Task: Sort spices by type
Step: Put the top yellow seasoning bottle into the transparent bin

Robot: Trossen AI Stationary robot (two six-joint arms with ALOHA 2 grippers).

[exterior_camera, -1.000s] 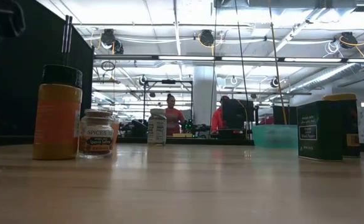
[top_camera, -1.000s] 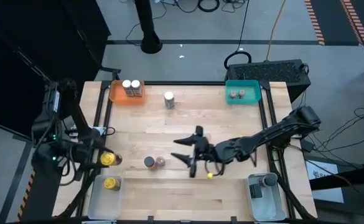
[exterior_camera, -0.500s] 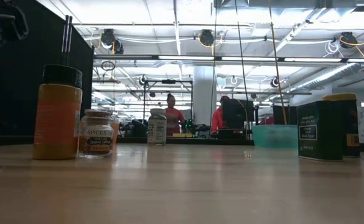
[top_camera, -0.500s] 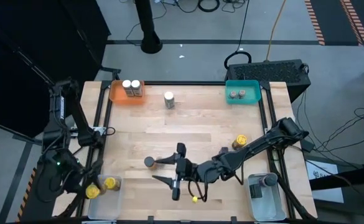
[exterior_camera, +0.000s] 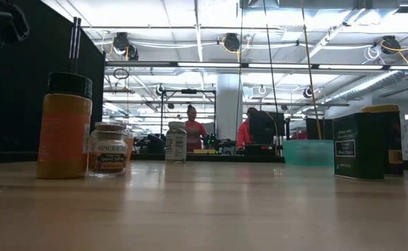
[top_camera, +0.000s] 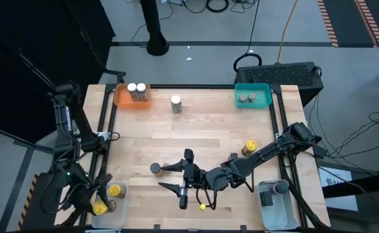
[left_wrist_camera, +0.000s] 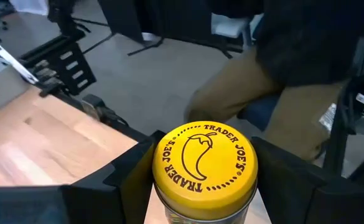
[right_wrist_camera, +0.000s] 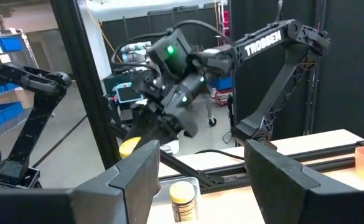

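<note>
Spices: small cylindrical jars stand spread over the pale wooden table (top_camera: 195,129), several already in trays at its corners.
Left gripper (top_camera: 98,207): clamped on a yellow-lidded glass jar (left_wrist_camera: 205,162), one dark finger (left_wrist_camera: 129,180) on each side of its lid; it hangs over the outer edge of the clear plastic tray (top_camera: 121,217) at the near-left corner.
Same tray: a second yellow-lidded jar (top_camera: 116,190) stands inside, just beside the held one.
Right gripper (top_camera: 163,178): stretched high across the near middle of the table, its fingers partly open and holding nothing.
Grey-lidded jar (top_camera: 155,168): upright on the wood, well below the tip of the right gripper's farther finger.
Orange rectangular tray (top_camera: 121,98): far-left corner, two white-topped jars (top_camera: 136,88) side by side in it.
Teal rectangular tray (top_camera: 262,94): far-right corner, two grey-lidded brownish jars (top_camera: 247,98) inside.
Clear tray at near right (top_camera: 267,210): one dark-lidded jar (top_camera: 280,188).
Loose on the table: a white-topped jar (top_camera: 175,103) near the far edge, between the orange and teal trays; a gold-lidded jar (top_camera: 249,148) beside the right arm.
Background: two people in red tops (exterior_camera: 192,129) stand in the room beyond the table.
</note>
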